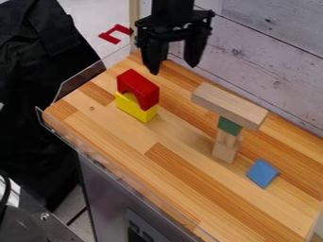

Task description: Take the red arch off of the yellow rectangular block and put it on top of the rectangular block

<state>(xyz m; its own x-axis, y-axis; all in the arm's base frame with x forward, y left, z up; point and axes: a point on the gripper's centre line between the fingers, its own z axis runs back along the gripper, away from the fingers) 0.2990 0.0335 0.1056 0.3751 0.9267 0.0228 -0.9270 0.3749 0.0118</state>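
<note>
My gripper (172, 66) hangs open at the top of the camera view, above the back edge of the table, with nothing between its two fingers. Below it and a little left, the red arch (142, 89) rests on the yellow block (135, 108), its opening facing the front left. On the right, a long natural-wood rectangular block (229, 105) lies flat across the top of a stack. Under it are a green block (229, 126) and light wooden pieces (225, 150). The gripper touches none of these.
A blue block (262, 173) lies on the wooden table (183, 196), to the right of the stack. A clear raised rim (82, 81) runs along the table's left side. The whitewashed plank wall (265, 56) stands behind.
</note>
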